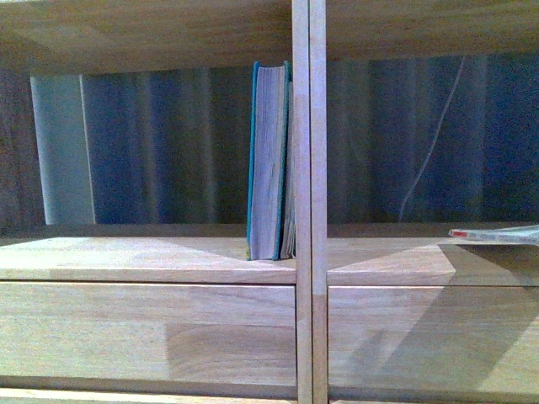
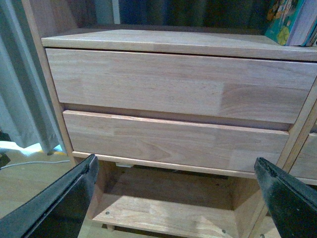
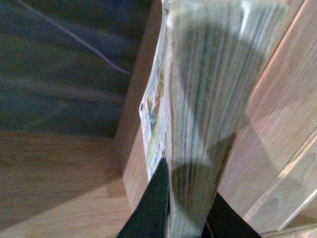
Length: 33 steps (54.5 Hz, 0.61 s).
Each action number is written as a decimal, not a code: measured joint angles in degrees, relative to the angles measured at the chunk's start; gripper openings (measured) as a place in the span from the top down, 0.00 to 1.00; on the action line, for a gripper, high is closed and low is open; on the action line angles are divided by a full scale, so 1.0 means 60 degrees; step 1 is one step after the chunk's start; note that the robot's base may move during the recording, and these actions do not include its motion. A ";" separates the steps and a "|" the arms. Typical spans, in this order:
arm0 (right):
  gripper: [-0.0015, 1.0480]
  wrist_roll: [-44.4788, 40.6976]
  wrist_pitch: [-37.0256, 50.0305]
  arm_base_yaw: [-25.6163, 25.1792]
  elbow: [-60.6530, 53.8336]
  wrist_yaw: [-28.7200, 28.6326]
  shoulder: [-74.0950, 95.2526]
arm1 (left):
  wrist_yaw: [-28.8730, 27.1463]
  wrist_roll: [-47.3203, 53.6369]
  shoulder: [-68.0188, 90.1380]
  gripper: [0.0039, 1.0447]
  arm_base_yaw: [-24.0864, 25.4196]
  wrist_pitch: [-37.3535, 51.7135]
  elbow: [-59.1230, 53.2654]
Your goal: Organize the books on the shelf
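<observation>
Nearest us, our right hand (image 3: 185, 220) is clamped on one end of the thin paperback (image 3: 208, 99), page edges facing the wrist camera; our left hand (image 2: 174, 161) hangs wide and empty before the drawer fronts (image 2: 173, 84). In the front view the paperback lies flat at the right edge of the frame, over the right-hand board of the shelf (image 1: 379, 261). Held by one end, it could sag or twist out, we judge, and a corner could catch the board's front lip or the centre divider (image 1: 309, 202). Further in, the teal book (image 1: 268, 160) stands upright just beside that divider in the left bay. The right bay is open, though the board overhead caps any tilt upright, and a pale cord (image 1: 429, 143) hangs at the back
</observation>
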 joint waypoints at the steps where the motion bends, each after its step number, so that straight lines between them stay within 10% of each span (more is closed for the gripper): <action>1: 0.93 -0.0040 -0.0044 -0.0051 -0.0004 -0.0055 -0.0087 | 0.0000 0.0000 0.0000 0.07 0.0000 0.0000 0.0000; 17: 0.93 -0.1461 -0.1213 -0.1617 -0.0208 -0.1967 -0.2878 | 0.0000 0.0000 0.0000 0.07 0.0000 0.0000 0.0000; 33: 0.93 -0.2346 0.0659 -0.2619 -0.0477 -0.3676 -0.4714 | 0.0000 0.0000 0.0000 0.07 0.0000 0.0000 0.0000</action>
